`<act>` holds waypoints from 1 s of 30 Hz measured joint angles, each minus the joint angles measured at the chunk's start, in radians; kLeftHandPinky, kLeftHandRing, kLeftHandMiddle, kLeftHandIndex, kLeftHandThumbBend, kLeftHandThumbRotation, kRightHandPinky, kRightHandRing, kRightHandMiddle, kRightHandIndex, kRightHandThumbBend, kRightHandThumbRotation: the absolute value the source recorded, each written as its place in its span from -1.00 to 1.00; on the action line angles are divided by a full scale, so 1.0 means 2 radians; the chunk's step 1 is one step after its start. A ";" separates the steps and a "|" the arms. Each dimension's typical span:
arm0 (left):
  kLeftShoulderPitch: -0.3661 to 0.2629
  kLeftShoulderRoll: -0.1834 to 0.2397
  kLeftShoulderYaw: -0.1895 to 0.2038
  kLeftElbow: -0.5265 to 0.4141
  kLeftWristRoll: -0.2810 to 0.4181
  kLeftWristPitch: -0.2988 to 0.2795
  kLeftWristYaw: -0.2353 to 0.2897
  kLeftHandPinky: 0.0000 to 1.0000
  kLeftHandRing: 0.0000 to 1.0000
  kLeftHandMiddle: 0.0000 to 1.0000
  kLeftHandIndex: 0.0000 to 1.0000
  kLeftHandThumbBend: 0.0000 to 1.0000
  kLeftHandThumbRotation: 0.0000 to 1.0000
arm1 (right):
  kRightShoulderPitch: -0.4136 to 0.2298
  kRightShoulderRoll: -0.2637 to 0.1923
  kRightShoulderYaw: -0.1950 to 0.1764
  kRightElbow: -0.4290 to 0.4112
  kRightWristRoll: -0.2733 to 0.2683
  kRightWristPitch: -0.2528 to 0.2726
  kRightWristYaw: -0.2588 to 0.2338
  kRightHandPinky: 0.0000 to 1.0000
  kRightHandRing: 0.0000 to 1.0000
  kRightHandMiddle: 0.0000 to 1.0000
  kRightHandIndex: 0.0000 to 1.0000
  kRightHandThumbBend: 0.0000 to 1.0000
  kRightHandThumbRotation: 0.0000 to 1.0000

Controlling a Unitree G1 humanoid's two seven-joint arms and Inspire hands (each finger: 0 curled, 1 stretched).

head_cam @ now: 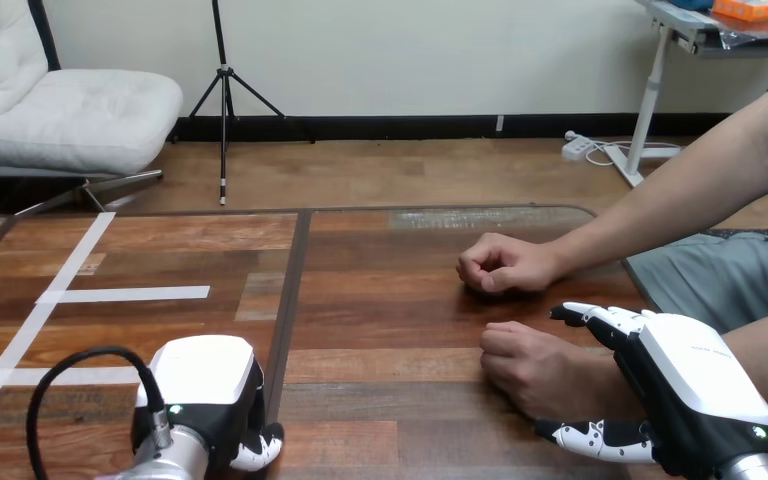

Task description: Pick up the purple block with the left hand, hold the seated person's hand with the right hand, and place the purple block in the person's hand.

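My left hand (205, 395) rests low on the table near the front edge, left of centre, with its white back turned up; whatever lies beneath it is hidden. My right hand (685, 385) lies over the wrist of the person's nearer hand (530, 365), a loose fist on the table. Its fingers (600, 320) reach round the far side of the wrist and its thumb (595, 438) round the near side. The person's farther hand (505, 265) is a closed fist resting on the table, apart from both of my hands.
White tape strips (125, 294) mark the left part of the table. A dark seam (295, 290) runs front to back between the two table panels. The person's forearms come in from the right edge.
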 measured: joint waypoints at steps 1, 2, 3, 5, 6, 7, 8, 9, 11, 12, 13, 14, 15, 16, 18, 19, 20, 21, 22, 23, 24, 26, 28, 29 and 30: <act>-0.001 0.000 0.000 0.000 0.000 0.000 -0.001 -1.00 -0.90 -0.71 -0.01 0.97 -0.24 | 0.000 0.000 0.000 0.000 0.000 0.000 0.000 0.87 0.77 0.67 0.66 0.42 -0.47; -0.001 0.000 0.000 0.000 0.000 0.000 -0.002 -1.00 -0.90 -0.71 -0.01 0.97 -0.24 | 0.000 0.000 0.000 0.000 0.000 0.001 0.000 0.87 0.77 0.67 0.66 0.42 -0.47; -0.001 0.000 0.000 0.000 0.000 0.001 -0.003 -1.00 -0.90 -0.71 0.00 0.96 -0.24 | 0.000 0.000 0.000 0.000 0.000 0.001 0.000 0.87 0.77 0.67 0.66 0.42 -0.47; -0.002 0.000 0.000 0.000 0.000 0.001 -0.004 -1.00 -0.90 -0.71 0.01 0.94 -0.23 | 0.000 0.000 0.000 0.000 0.000 0.001 0.000 0.87 0.77 0.67 0.66 0.42 -0.47; -0.002 0.000 0.000 0.000 0.000 0.000 -0.004 -1.00 -0.90 -0.71 0.02 0.91 -0.23 | 0.000 0.000 0.000 0.000 0.000 0.001 0.000 0.87 0.77 0.67 0.66 0.42 -0.46; -0.002 0.000 0.000 0.000 0.000 0.000 -0.004 -1.00 -0.89 -0.71 0.02 0.90 -0.23 | 0.000 0.000 0.000 0.000 0.000 0.001 0.000 0.87 0.77 0.67 0.66 0.42 -0.46; -0.002 0.000 0.000 0.000 0.000 0.000 -0.004 -1.00 -0.89 -0.70 0.02 0.88 -0.22 | 0.000 0.000 0.000 0.000 0.000 0.001 0.000 0.88 0.77 0.67 0.66 0.42 -0.46; -0.002 0.000 0.000 0.000 -0.001 0.000 -0.003 -1.00 -0.89 -0.70 0.02 0.86 -0.22 | 0.000 0.000 0.000 0.000 0.000 0.001 0.000 0.88 0.77 0.67 0.66 0.42 -0.45; -0.002 0.000 0.000 0.000 -0.001 0.000 -0.003 -1.00 -0.89 -0.70 0.02 0.83 -0.22 | 0.000 0.000 0.000 0.000 0.000 0.001 0.000 0.88 0.77 0.67 0.66 0.42 -0.45; -0.002 0.000 0.000 0.000 -0.002 0.000 -0.003 -1.00 -0.89 -0.70 0.02 0.81 -0.22 | 0.000 0.000 0.000 0.000 0.000 0.001 0.000 0.88 0.77 0.67 0.66 0.42 -0.45; -0.002 0.000 0.000 0.000 -0.002 0.000 -0.003 -1.00 -0.89 -0.70 0.02 0.80 -0.22 | 0.000 0.000 0.000 0.000 0.000 0.001 0.000 0.88 0.77 0.67 0.66 0.42 -0.45; -0.002 0.000 0.000 0.000 -0.003 -0.001 -0.002 -1.00 -0.89 -0.70 0.02 0.78 -0.22 | 0.000 0.000 0.000 0.000 0.000 0.001 0.000 0.88 0.77 0.67 0.66 0.42 -0.44; -0.002 0.000 0.000 0.000 -0.004 -0.001 -0.001 -1.00 -0.89 -0.70 0.02 0.75 -0.22 | 0.000 0.000 0.000 0.000 0.000 0.001 0.000 0.88 0.77 0.67 0.66 0.42 -0.44; -0.002 0.000 0.000 0.000 -0.005 -0.001 0.000 -1.00 -0.89 -0.70 0.02 0.74 -0.22 | 0.000 0.000 0.000 0.000 0.000 0.001 0.000 0.88 0.77 0.67 0.66 0.42 -0.44; -0.002 0.000 0.001 0.000 -0.007 -0.001 0.003 -0.99 -0.88 -0.68 0.00 0.69 -0.22 | 0.000 0.000 0.000 0.000 0.000 0.001 0.000 0.88 0.77 0.67 0.66 0.42 -0.43; -0.002 0.000 0.001 0.000 -0.008 -0.001 0.004 -0.99 -0.87 -0.68 -0.01 0.67 -0.22 | 0.000 0.000 0.000 0.000 0.000 0.001 0.000 0.88 0.77 0.67 0.66 0.42 -0.43; -0.002 0.001 0.001 0.001 -0.009 -0.001 0.005 -0.99 -0.87 -0.67 -0.02 0.65 -0.21 | 0.000 0.000 0.000 0.000 0.000 0.001 0.000 0.88 0.77 0.67 0.66 0.42 -0.43; -0.002 0.001 0.001 0.001 -0.010 -0.001 0.007 -0.98 -0.86 -0.66 -0.03 0.62 -0.21 | 0.000 0.000 0.000 0.000 0.000 0.001 0.000 0.88 0.77 0.67 0.66 0.41 -0.43; -0.001 0.001 0.001 0.001 -0.010 -0.002 0.008 -0.98 -0.86 -0.65 -0.05 0.60 -0.21 | 0.000 0.000 0.000 0.000 0.000 0.001 0.000 0.88 0.77 0.67 0.66 0.41 -0.42; -0.001 0.001 0.001 0.001 -0.011 -0.003 0.009 -0.98 -0.85 -0.65 -0.06 0.57 -0.21 | 0.000 0.000 0.000 0.000 0.000 0.001 0.000 0.88 0.77 0.67 0.66 0.41 -0.42; -0.001 0.001 0.001 0.002 -0.014 -0.004 0.012 -0.97 -0.85 -0.65 -0.09 0.54 -0.22 | 0.000 0.000 0.000 0.000 0.000 0.001 0.000 0.88 0.77 0.67 0.66 0.41 -0.42; 0.001 0.003 0.002 0.004 -0.019 -0.008 0.020 -0.97 -0.85 -0.65 -0.12 0.50 -0.24 | 0.000 0.000 0.000 0.000 0.000 0.001 0.000 0.88 0.77 0.67 0.66 0.41 -0.41; 0.003 0.004 0.003 0.006 -0.026 -0.013 0.031 -0.97 -0.85 -0.65 -0.15 0.46 -0.26 | 0.000 0.000 0.000 0.000 0.000 0.001 0.001 0.87 0.77 0.67 0.66 0.41 -0.41; 0.005 0.005 0.004 0.008 -0.029 -0.015 0.037 -0.97 -0.84 -0.64 -0.19 0.39 -0.27 | 0.000 0.000 0.000 0.000 0.000 0.001 0.001 0.87 0.77 0.67 0.66 0.41 -0.41; 0.007 0.006 0.004 0.009 -0.034 -0.019 0.045 -0.97 -0.84 -0.64 -0.21 0.33 -0.28 | 0.000 0.000 0.000 0.000 0.000 0.001 0.001 0.87 0.77 0.67 0.66 0.41 -0.41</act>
